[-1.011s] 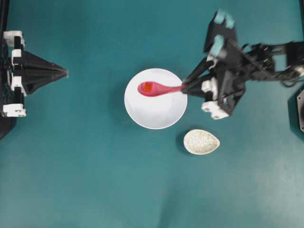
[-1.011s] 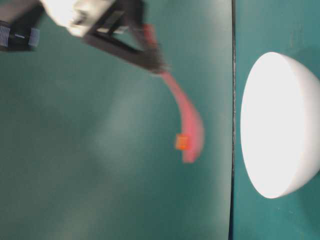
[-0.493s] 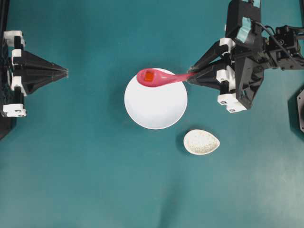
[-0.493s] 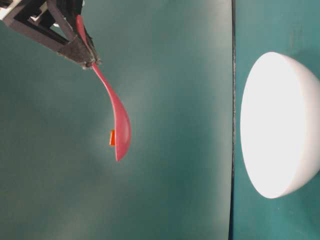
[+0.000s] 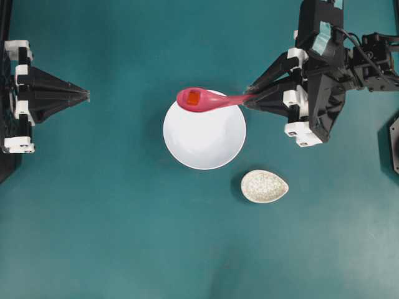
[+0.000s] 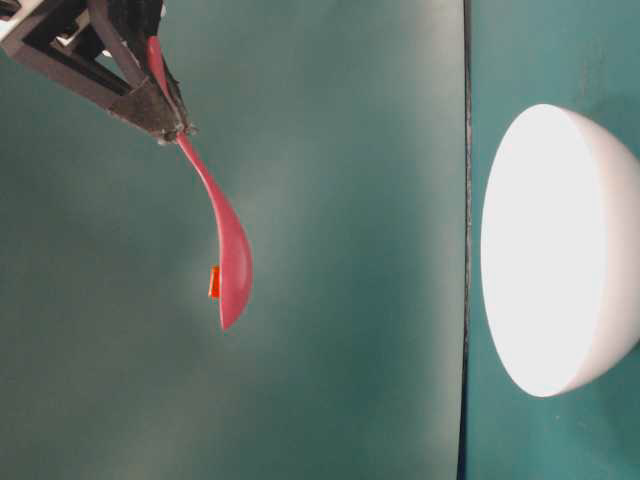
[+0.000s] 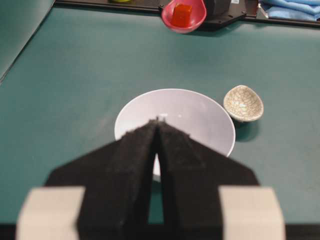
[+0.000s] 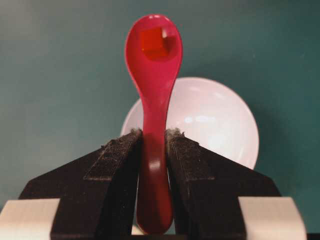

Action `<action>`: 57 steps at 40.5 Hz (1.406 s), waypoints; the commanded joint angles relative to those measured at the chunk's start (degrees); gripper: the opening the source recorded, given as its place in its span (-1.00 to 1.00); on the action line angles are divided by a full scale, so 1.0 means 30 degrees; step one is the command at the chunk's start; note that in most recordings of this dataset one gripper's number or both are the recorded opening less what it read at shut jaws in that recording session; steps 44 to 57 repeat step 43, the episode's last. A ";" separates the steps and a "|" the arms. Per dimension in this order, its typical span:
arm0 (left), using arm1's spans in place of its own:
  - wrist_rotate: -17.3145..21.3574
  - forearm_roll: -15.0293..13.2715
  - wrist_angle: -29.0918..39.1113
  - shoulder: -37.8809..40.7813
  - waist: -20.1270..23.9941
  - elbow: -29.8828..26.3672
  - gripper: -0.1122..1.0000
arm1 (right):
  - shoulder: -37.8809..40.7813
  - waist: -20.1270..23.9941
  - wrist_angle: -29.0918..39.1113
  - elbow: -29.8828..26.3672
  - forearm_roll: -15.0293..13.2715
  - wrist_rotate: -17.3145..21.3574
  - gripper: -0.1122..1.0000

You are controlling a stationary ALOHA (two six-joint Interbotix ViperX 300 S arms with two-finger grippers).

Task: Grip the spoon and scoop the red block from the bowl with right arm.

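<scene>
In the right wrist view the right gripper (image 8: pixel 154 137) is nearest, its two black fingers (image 8: pixel 117 162) pressed on either side of the spoon (image 8: pixel 153 100) handle. The jaws stand partly closed, held apart only by the handle. Past the grip, the spoon's oval end sits level and face up, with the red block (image 8: pixel 154 43) lying in it. Beyond and below is the bowl (image 8: pixel 215 122), which holds nothing visible.

The scoop itself looks done; the step in hand is carrying the load clear. To do it well, the spoon should keep its hollow facing up, and the wrist should not roll, since the block is loose and only the shallow rim keeps it in. Slow, even travel would suit, with the grip left as firm as it is.

From overhead the right arm (image 5: pixel 349 68) reaches in from the right, the gripper pointing leftward and slanting well down, so that the spoon's end hangs over the bowl's far rim. The table-level view shows the spoon well above the bowl, clear of it.

Farthest off, the left gripper (image 5: pixel 84 95) rests at the left edge, well apart from the bowl, its jaws closed on nothing. A speckled dish (image 5: pixel 264 185) sits near the bowl.
</scene>
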 commanded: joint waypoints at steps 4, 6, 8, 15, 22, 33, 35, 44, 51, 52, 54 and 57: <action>0.0059 0.0000 -0.0059 -0.0059 0.0059 -0.0381 -0.80 | -0.0352 0.0059 -0.0117 -0.0381 -0.0088 -0.0029 -0.37; 0.0088 0.0000 -0.0029 -0.0059 0.0029 -0.0381 -0.80 | -0.0352 0.0059 -0.0117 -0.0381 -0.0117 -0.0029 -0.37; 0.0146 0.0000 -0.0059 -0.0029 0.0059 -0.0381 -0.80 | -0.0352 0.0059 -0.0117 -0.0381 -0.0117 -0.0029 -0.37; 0.0234 0.0000 -0.0059 -0.0029 0.0059 -0.0381 -0.80 | -0.0322 0.0059 -0.0146 -0.0381 -0.0234 -0.0029 -0.37; 0.0205 0.0000 0.0059 -0.0059 0.0059 -0.0410 -0.80 | -0.0352 0.0059 -0.0322 -0.0381 -0.0791 -0.0029 -0.37; 0.0205 0.0000 0.0234 -0.0029 0.0059 -0.0381 -0.80 | -0.0322 0.0059 -0.0264 -0.0381 -0.0850 0.0000 -0.37; 0.0205 0.0000 0.0234 -0.0059 0.0059 -0.0381 -0.80 | -0.0352 0.0059 -0.0293 -0.0381 -0.0850 0.0029 -0.37; 0.0205 0.0000 0.0234 -0.0029 0.0059 -0.0381 -0.80 | -0.0322 0.0059 -0.0322 -0.0381 -0.0850 0.0088 -0.37; 0.0205 0.0000 0.0234 -0.0029 0.0059 -0.0381 -0.80 | -0.0322 0.0059 -0.0322 -0.0381 -0.0850 0.0088 -0.37; 0.0205 0.0000 0.0234 -0.0029 0.0059 -0.0381 -0.80 | -0.0322 0.0059 -0.0322 -0.0381 -0.0850 0.0088 -0.37; 0.0205 0.0000 0.0234 -0.0029 0.0059 -0.0381 -0.80 | -0.0322 0.0059 -0.0322 -0.0381 -0.0850 0.0088 -0.37; 0.0205 0.0000 0.0234 -0.0029 0.0059 -0.0381 -0.80 | -0.0322 0.0059 -0.0322 -0.0381 -0.0850 0.0088 -0.37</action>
